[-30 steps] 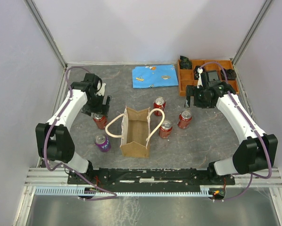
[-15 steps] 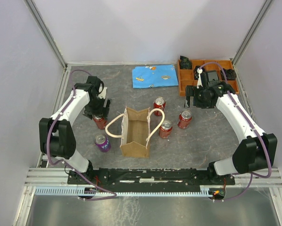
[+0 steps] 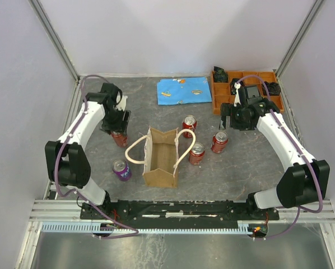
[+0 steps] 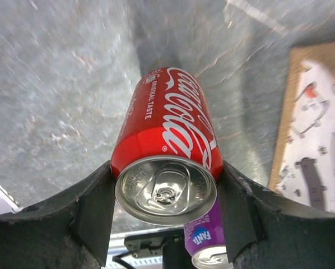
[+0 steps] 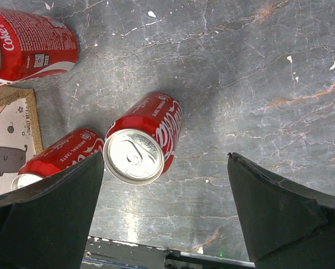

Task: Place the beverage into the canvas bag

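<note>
Presently, the left end effector (image 4: 166, 208) is clamped on a red aluminium cola can (image 4: 167, 126). One dark finger (image 4: 92, 210) presses each side of the wall just below the top rim, and the pull-tab end faces the wrist camera. The hold sits high but is judged acceptable. The can looks unopened, so it is probably full, fairly heavy and rigid, though its smooth painted wall could slip under a loose pinch. Whether its base is clear of the grey marbled table (image 3: 240, 168) cannot be confirmed. The can is on the table's left side, near the small tan-sided canvas bag (image 3: 161, 157), which stands upright with its mouth open and cream handles splayed. A purple soda can (image 3: 121, 169) stands near the bag's left side. The right end effector (image 5: 164, 216) hangs with its jaws wide apart, gripping nothing, above further red cans (image 5: 142, 145).
</note>
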Available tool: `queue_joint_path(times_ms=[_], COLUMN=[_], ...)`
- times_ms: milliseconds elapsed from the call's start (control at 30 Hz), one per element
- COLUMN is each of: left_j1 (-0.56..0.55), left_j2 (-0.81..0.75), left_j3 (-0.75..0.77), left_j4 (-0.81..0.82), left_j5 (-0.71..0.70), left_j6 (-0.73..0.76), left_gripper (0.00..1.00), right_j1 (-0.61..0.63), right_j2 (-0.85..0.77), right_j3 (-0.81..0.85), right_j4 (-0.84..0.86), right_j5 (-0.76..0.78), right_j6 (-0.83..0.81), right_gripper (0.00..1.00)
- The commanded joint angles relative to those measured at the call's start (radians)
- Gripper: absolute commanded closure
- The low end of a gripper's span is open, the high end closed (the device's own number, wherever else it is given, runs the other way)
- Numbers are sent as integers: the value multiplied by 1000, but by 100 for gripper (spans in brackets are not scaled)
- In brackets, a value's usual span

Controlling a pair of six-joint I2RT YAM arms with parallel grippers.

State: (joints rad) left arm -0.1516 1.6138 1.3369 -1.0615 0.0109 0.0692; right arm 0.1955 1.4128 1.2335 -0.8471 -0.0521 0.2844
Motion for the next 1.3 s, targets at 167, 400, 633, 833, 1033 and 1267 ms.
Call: queue_joint_path(times_ms=[167,400,633,833,1033,1267], left_j1=[2,-100,-370,-423,-504,-585], left_j2=[-19,3,-67,-45,-73,-152], left_j3=[488,733,627,641,572,422], left_j4=[-11,-95,-88,-99,-123,-134], left_j5=[190,314,245,267,271,223], left_j6=[64,87,152,166,192,228], left_gripper=[97,97,97,97,97,97], right_j1=[4,4,3,3,4,4], right_j2=[-13,2,10,-1,-19,-24], right_j3=[13,25,33,20,5,-1], right_j4=[21,21,20,17,12,8], right_j5=[-5,-11,-14,-3,16,29], right_j6=[-2,-4,-4,-1,0,-4], right_gripper=[1,1,1,1,1,1])
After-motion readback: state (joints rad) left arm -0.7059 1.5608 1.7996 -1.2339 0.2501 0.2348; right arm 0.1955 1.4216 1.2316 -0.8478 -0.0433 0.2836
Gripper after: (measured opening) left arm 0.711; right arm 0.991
